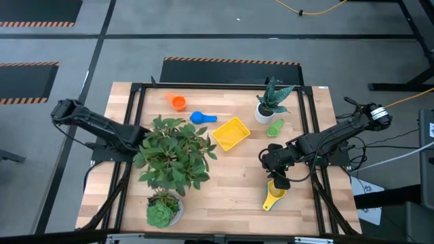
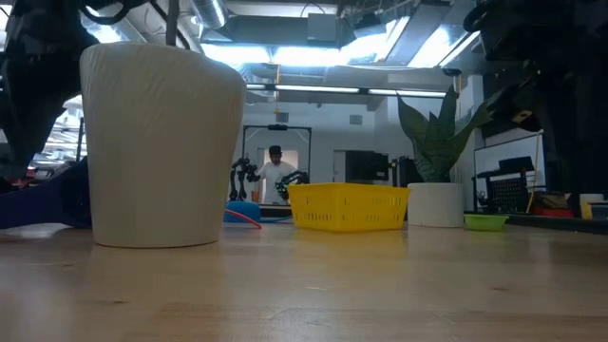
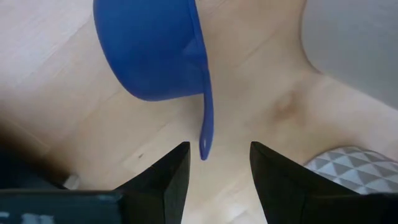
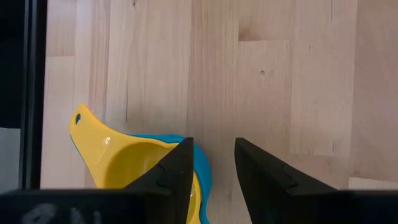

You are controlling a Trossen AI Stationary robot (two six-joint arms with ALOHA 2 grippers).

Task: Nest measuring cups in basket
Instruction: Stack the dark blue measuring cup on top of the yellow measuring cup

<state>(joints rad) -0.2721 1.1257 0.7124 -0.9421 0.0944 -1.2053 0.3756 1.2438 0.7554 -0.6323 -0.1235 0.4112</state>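
My left gripper [image 3: 217, 149] is open at the table's left, under the leafy plant's foliage [image 1: 173, 152]. The handle tip of a dark blue cup [image 3: 152, 50] lies between its fingers, untouched. My right gripper [image 4: 214, 144] is open, low over the yellow cup [image 4: 134, 165], which sits nested in a light blue cup [image 4: 202, 168] near the table's right near corner [image 1: 274, 196]. The yellow basket [image 1: 230, 133] rests flat mid-table. The orange cup [image 1: 178, 102], blue cup [image 1: 202, 117] and green cup [image 1: 274, 127] lie on the wood around it. My right gripper comes from above, pointing down, with one finger [image 4: 177, 168] over the nested cups' rim [image 4: 198, 186] and the other over bare wood. I cannot tell whether that finger touches the rim. The cups rest on the table.
A white pot with a snake plant [image 1: 264, 112] stands beside the green cup. A succulent in a white pot [image 1: 163, 210] sits at the near edge and the leafy plant's pot looms large in the low view [image 2: 161, 142]. Bare wood lies between the basket and my right gripper.
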